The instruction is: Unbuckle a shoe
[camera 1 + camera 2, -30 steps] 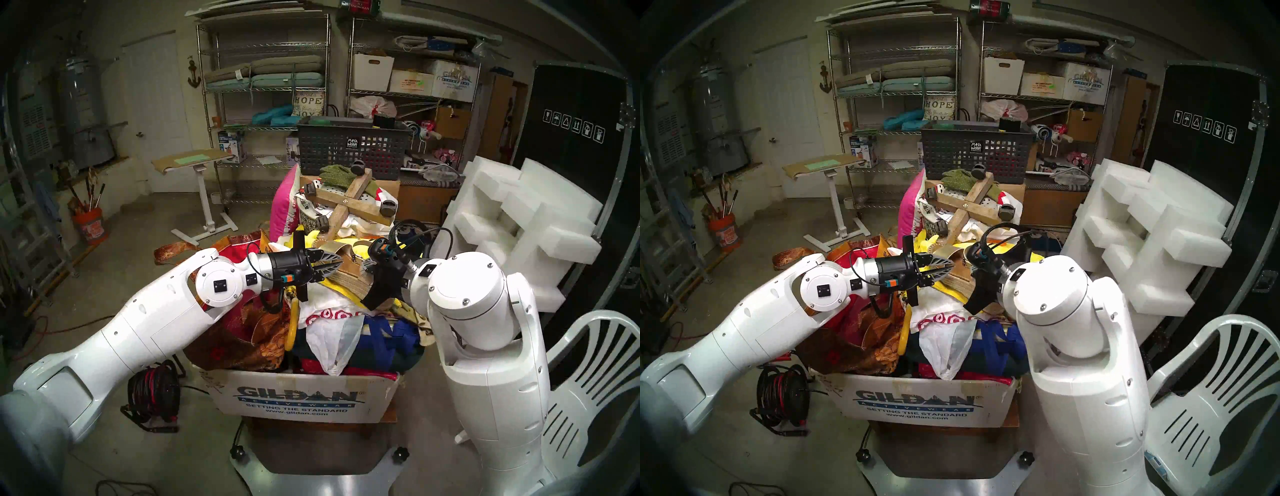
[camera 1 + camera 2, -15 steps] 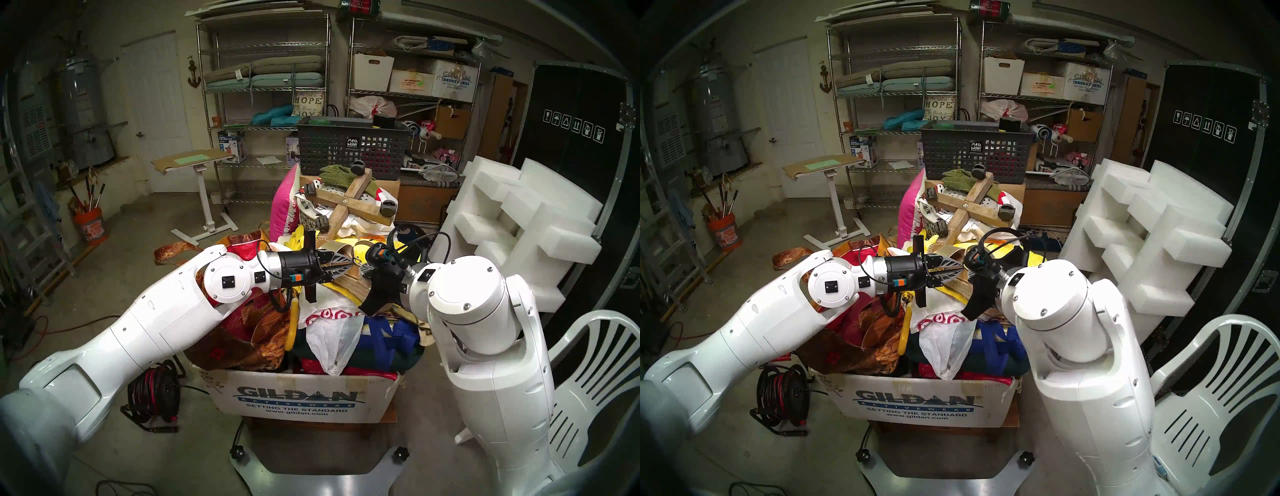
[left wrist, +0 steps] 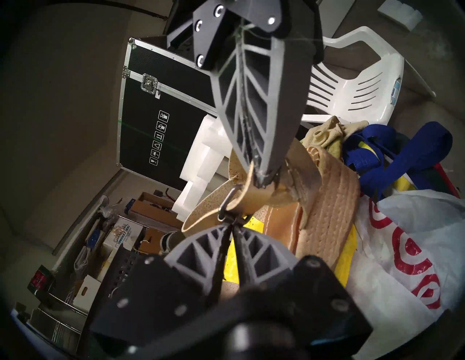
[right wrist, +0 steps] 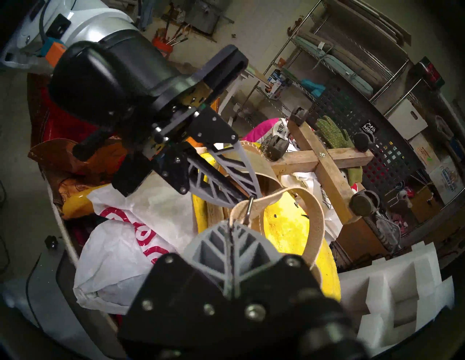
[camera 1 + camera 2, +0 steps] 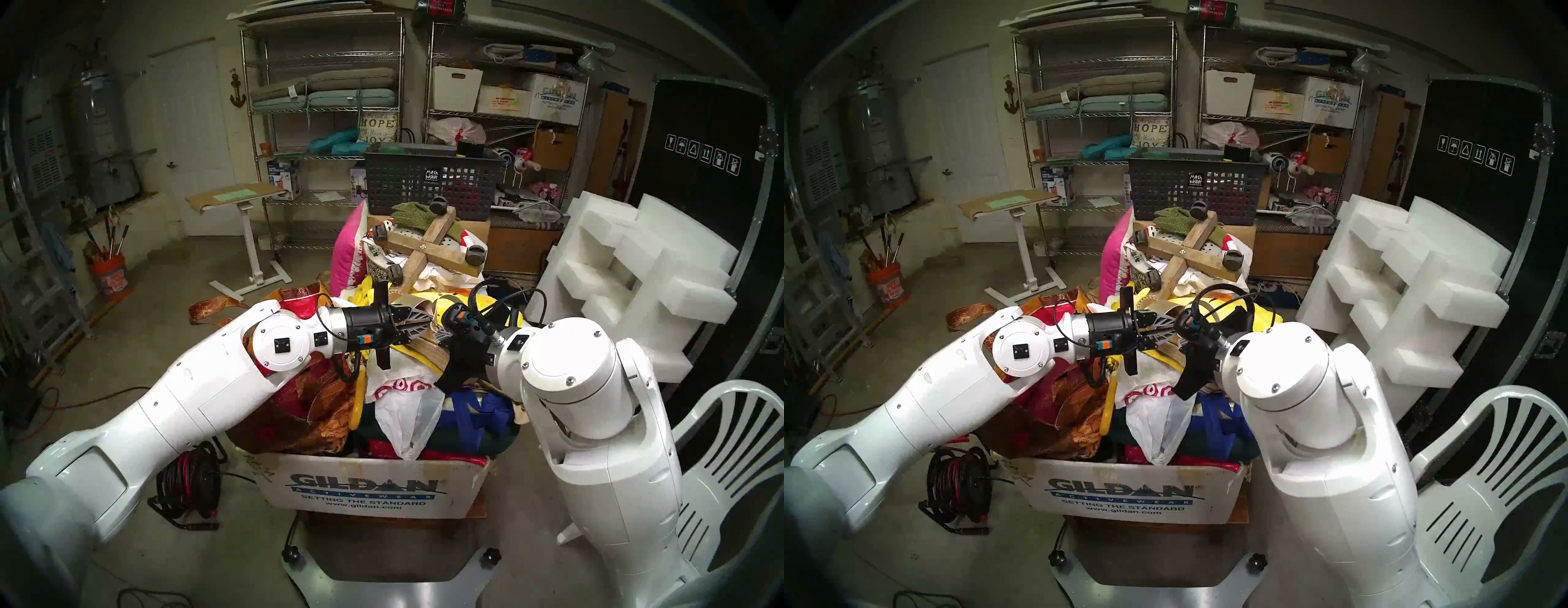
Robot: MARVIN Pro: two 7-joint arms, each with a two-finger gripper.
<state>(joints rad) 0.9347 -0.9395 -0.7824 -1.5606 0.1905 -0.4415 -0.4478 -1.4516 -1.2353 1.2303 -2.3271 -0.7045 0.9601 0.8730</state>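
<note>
resting on its side atop the clutter heaped in your cardboard box (image 5: pixel 373 488), the shoe (image 3: pixel 329 198) has its strap (image 4: pixel 312 218) between both grippers: your left gripper (image 4: pixel 230 222) has its jaws on the buckle (image 3: pixel 227 203), your right gripper pinches the strap's end

A white printed cardboard box (image 5: pixel 369 492) stands before the robot. A jute-soled espadrille sandal (image 5: pixel 426 354) lies on top of the bags heaped in it. The left gripper (image 5: pixel 424 327) and the right gripper (image 5: pixel 441 333) meet above the sandal, at its thin ankle strap (image 3: pixel 201 218) and small metal buckle (image 3: pixel 226 207). Behind the sandal lies a wooden cross with castors (image 5: pixel 428 250), and behind that stands a dark plastic mesh basket (image 5: pixel 428 187). A black-and-red cable reel (image 5: pixel 189 484) stands left of the box, and a white plastic chair (image 5: pixel 729 446) stands to its right.
</note>
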